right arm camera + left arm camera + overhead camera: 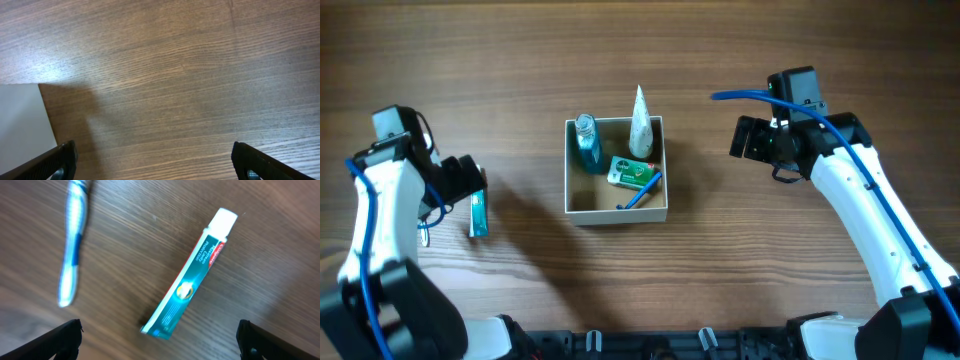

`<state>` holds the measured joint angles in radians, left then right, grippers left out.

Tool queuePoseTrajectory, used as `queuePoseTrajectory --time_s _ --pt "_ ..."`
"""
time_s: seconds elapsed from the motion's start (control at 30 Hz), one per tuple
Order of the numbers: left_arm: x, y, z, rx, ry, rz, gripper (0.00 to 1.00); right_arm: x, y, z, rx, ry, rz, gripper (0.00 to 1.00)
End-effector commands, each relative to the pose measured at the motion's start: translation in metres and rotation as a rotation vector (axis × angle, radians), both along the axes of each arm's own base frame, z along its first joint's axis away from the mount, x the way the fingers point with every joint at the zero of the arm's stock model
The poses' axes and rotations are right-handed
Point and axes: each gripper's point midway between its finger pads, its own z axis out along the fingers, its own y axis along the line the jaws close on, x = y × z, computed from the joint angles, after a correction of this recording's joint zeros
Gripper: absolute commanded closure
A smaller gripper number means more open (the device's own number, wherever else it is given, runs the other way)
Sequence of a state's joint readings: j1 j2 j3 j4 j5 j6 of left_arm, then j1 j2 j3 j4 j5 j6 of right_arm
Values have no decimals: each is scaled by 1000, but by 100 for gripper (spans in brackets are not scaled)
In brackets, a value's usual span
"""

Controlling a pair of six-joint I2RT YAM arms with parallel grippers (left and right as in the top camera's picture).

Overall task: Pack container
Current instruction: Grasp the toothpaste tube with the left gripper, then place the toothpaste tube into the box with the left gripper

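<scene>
The container [616, 214], a square white box with a tan inside, sits mid-table. It holds a blue bottle [586, 141], a white tube [640, 123] leaning on the far wall, a green box [632, 172] and a blue stick-shaped item [642, 192]. A teal toothpaste tube [478, 214] lies on the table to the left. My left gripper [470, 182] is open and empty just above it. In the left wrist view the toothpaste [192, 282] lies ahead of the open jaws [160, 342], with a blurred blue-and-white toothbrush [74, 245] to its left. My right gripper [742, 138] is open and empty to the right of the container.
The right wrist view shows bare wood between the open jaws [155, 162] and the container's white wall [20, 125] at the left edge. The table is brown wood. The arm bases stand at the front edge.
</scene>
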<state>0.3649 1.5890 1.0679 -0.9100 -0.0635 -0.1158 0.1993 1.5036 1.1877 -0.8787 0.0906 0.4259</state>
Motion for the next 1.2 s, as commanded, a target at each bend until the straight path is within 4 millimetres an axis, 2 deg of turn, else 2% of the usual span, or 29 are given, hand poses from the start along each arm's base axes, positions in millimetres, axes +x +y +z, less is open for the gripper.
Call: queuePoseTrajectory --time_s 0.0,0.13,0.2,0.27,0.3,0.4,0.43,0.6,0.63,0.7,0.73,0.8,0.83,0.87,0.9,0.93,1.0,1.07,1.1,1.17 --pt "12 -14 -32 -56 39 -13 0 0 -3 -2 -14 5 -7 0" --pt "36 -15 -54 -39 6 -48 2 0 -3 -2 -14 5 -7 0" --pt "34 -17 -70 -51 42 -51 5 0 -3 -2 -14 5 -7 0" --pt "31 -16 -76 -53 62 -50 9 0 -3 -2 -15 5 -7 0" --pt "31 -16 -77 -53 62 -49 17 0 -3 -2 -14 4 -7 0" --pt "30 -17 -77 -56 68 -49 67 0 -3 -2 -14 5 -7 0" --pt "29 -17 -77 -58 73 -49 76 0 -3 -2 -14 4 -7 0" --pt "20 -20 -75 -70 108 -48 96 0 -3 -2 -15 4 -8 0" --pt "20 -20 -71 -68 104 -45 96 0 -3 -2 -15 4 -8 0" --pt "27 -18 -50 -54 61 -46 96 0 -3 -2 -15 4 -8 0" --pt "34 -18 -31 -45 17 -50 96 0 -3 -2 -15 4 -8 0" --pt "51 -29 15 -38 -112 -92 96 1 -3 -1 -13 1 -9 1" --pt "59 -42 39 -44 -185 -151 96 1 -3 -1 -12 0 -11 0" --pt "66 -65 69 -49 -280 -255 96 1 -3 -1 -12 0 -11 0" --pt "68 -80 85 -42 -334 -336 96 1 -3 -1 -12 0 -11 0" --pt "67 -107 108 -24 -400 -475 96 1 -3 -1 -12 0 -11 0" --pt "53 -181 140 37 -493 -916 96 2 -3 -1 -11 -3 -11 0" --pt "37 -237 144 65 -518 -1237 96 3 -3 -1 -10 -8 -11 0" --pt "26 -269 138 62 -512 -1396 96 4 -3 0 -10 -11 -12 0" --pt "17 -307 115 39 -463 -1550 96 4 -3 0 -9 -12 -12 0"
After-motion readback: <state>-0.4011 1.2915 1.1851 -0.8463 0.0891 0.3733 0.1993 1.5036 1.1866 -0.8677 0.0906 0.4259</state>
